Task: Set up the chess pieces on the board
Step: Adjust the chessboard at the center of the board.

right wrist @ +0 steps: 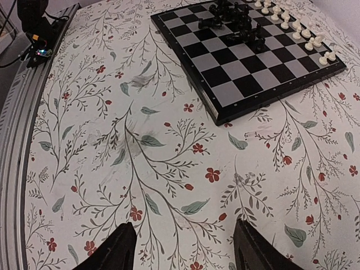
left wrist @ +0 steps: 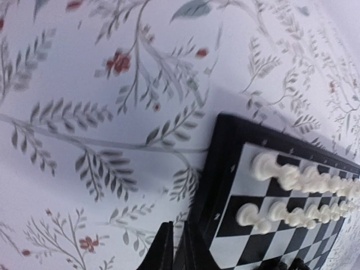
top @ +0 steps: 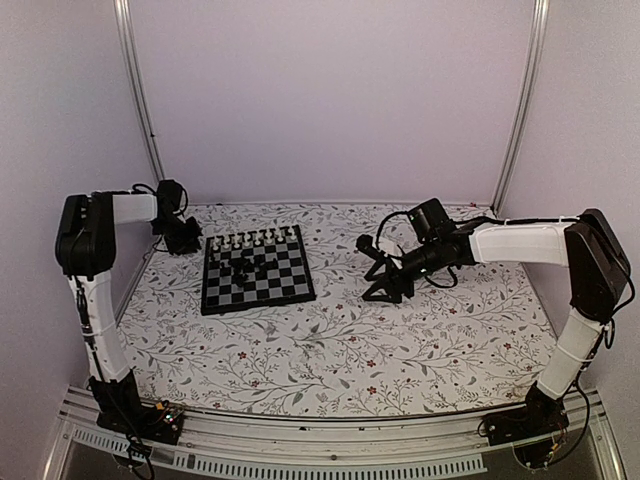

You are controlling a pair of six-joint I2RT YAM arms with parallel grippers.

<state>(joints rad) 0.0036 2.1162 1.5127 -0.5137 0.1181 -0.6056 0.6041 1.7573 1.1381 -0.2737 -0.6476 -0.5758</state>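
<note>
Black and grey checkered chessboard [right wrist: 239,90] lies on the floral-print tabletop [top: 350,350], left of centre and toward the far side.

White chess pieces [left wrist: 292,180] stand in 2 rows along the board's far edge; we take that side as set.

Black chess pieces [right wrist: 236,22] sit bunched in 1 clump on the mid-board squares, just near of the white rows and toward the left half. We cannot tell which are upright and which are tipped. The 2 near ranks are bare, so we judge the black side as not yet placed.

Left gripper [left wrist: 175,247]: fingers drawn close with only a thin slit, nothing between them. It hangs low over the tabletop, just beside the board's far-left corner.

Right gripper [right wrist: 183,247]: fingers spread wide, empty, over bare tabletop well apart from the board's right edge.

Key relation: the black clump lies right of and slightly nearer than the left gripper, and far off to the left of the right gripper. The left arm is clearly the nearer one. From the left corner the white rows stand close beside any path to the clump, so we note a risk of knocking them.
</note>
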